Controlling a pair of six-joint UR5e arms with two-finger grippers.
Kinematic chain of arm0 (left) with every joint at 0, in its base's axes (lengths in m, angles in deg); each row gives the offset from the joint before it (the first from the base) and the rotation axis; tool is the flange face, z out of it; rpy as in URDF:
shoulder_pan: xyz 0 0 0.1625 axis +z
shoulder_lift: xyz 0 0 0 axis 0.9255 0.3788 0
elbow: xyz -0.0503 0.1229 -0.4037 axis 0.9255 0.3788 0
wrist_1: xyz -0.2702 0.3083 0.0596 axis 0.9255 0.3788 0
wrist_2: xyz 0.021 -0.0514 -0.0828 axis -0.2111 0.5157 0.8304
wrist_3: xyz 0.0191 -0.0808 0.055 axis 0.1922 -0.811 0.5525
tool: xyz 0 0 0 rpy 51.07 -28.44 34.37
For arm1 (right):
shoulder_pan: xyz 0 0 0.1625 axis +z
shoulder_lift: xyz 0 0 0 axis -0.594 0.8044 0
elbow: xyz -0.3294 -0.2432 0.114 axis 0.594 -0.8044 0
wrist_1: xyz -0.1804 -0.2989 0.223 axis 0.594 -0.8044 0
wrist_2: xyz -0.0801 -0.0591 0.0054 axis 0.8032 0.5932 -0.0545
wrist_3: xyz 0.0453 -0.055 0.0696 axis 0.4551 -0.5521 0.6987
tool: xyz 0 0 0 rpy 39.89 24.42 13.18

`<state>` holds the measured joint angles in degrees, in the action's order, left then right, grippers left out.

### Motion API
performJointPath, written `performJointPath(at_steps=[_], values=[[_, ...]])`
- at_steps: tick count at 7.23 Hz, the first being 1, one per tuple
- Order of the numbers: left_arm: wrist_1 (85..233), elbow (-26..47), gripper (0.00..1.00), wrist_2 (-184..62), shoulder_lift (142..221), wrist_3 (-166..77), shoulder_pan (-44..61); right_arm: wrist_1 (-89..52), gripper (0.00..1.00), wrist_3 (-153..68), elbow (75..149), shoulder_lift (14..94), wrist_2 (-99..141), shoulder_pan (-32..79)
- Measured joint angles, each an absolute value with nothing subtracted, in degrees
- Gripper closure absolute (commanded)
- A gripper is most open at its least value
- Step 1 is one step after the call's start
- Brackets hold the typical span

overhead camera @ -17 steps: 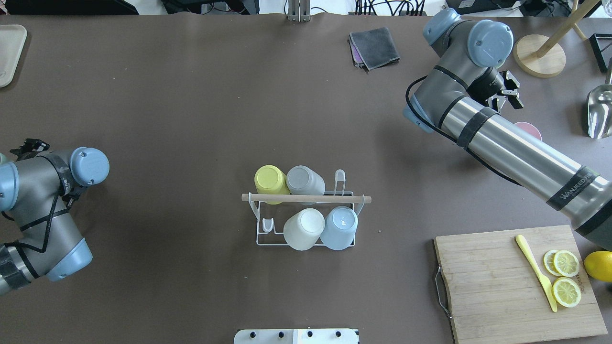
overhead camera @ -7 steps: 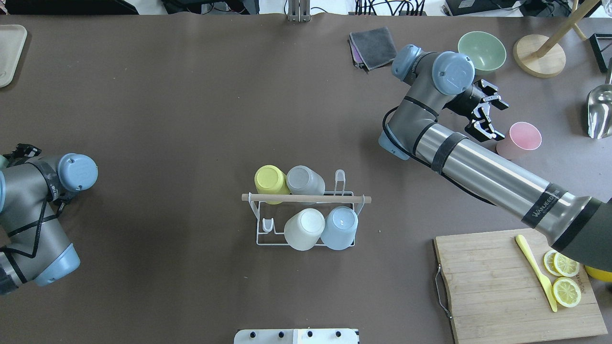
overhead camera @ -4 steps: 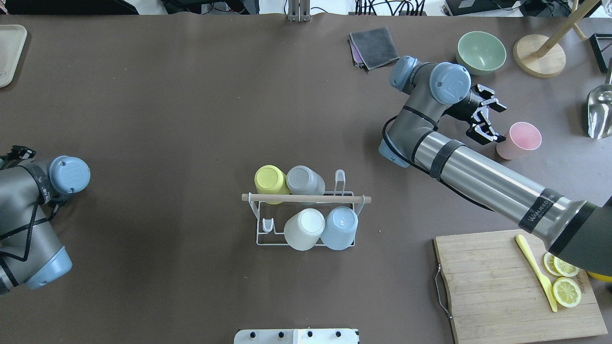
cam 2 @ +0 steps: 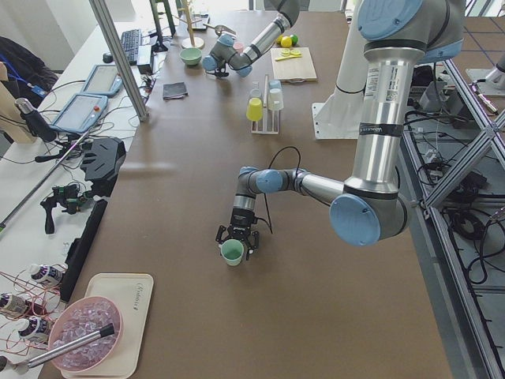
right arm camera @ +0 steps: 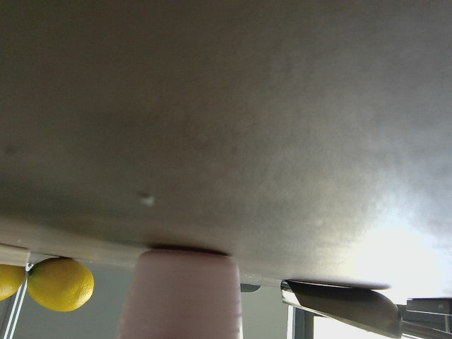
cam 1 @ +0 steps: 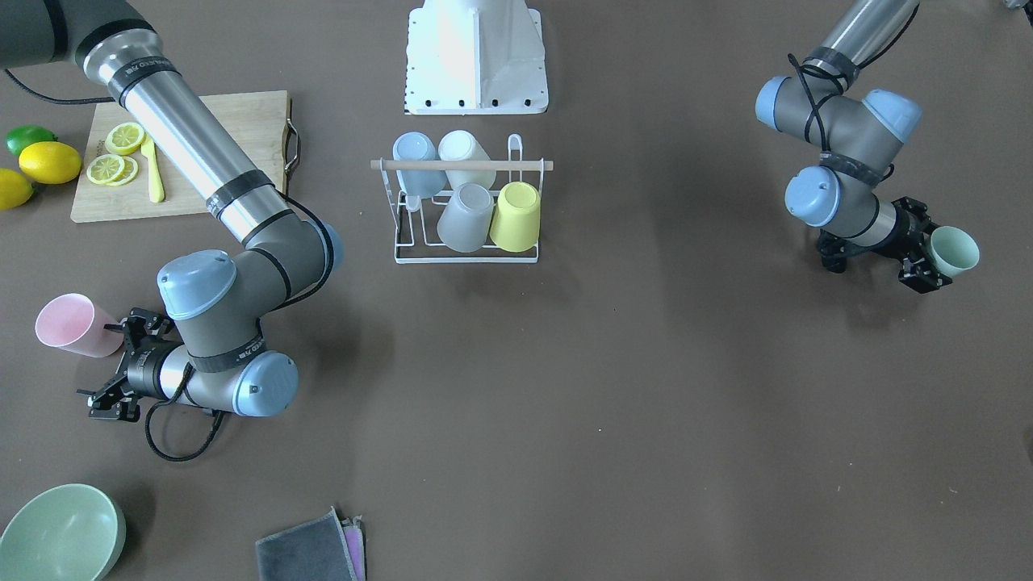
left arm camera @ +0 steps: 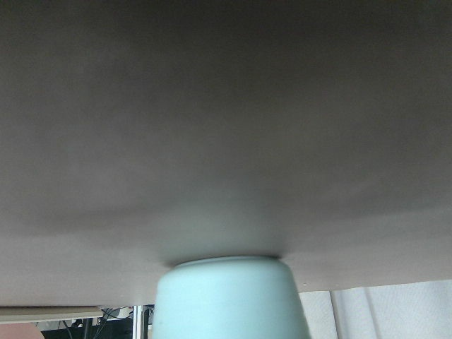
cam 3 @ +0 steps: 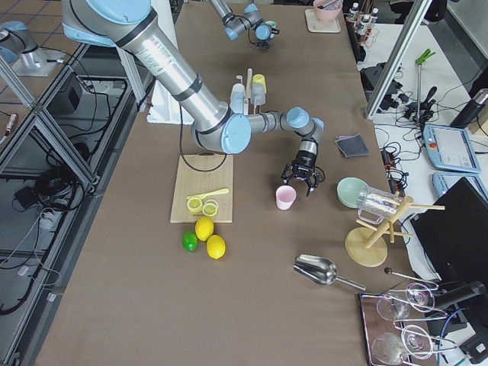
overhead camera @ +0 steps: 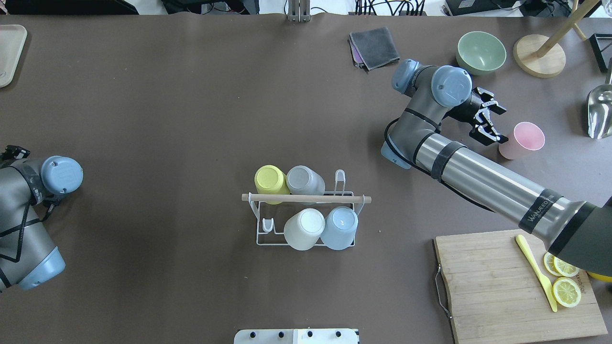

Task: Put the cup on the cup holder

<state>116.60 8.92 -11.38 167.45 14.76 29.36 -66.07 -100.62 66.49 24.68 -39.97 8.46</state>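
Jaws of R gripper (overhead camera: 495,122) are spread wide, holding nothing. The finger nearer the robot is just beside the pink cup (overhead camera: 522,140); can't tell if it touches. Pink cup stands upright on table (overhead camera: 191,119), mouth up, ahead of the jaws & offset to the robot's side, not between them.

L gripper (cam 1: 926,252) is open around the mint-green cup (cam 1: 955,251). That cup stands upright, mouth up, on the table toward its left end.

Cup holder (overhead camera: 306,197) sits mid-table, well apart from both grippers. 4 cups sit upside down on it: yellow cup (overhead camera: 270,180) & grey cup (overhead camera: 303,180) in far row, white cup (overhead camera: 303,229) & light-blue cup (overhead camera: 339,227) in near row. 2 prongs free: far prong (overhead camera: 339,177) beside grey, near prong (overhead camera: 267,224) beside white.

Near R arm: green bowl (overhead camera: 481,51), grey cloth (overhead camera: 375,47), metal scoop (overhead camera: 600,112). Cutting board (overhead camera: 487,282) w/ lemon slices (overhead camera: 566,291) & yellow knife (overhead camera: 535,272) lies closer to the robot.
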Motion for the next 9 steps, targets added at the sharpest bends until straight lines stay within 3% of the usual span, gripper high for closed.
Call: performJointPath(at_steps=[6, 9], values=[[119.4, 9.0, 0.01, -11.4, 166.2, 15.9, 27.9, -69.7, 0.02, -100.9, 67.1, 24.6, -45.5, 9.5], [121.1, 9.0, 0.01, -11.4, 165.0, 16.4, 27.7, -73.0, 0.02, -101.0, 71.1, 26.5, -46.0, 9.0]])
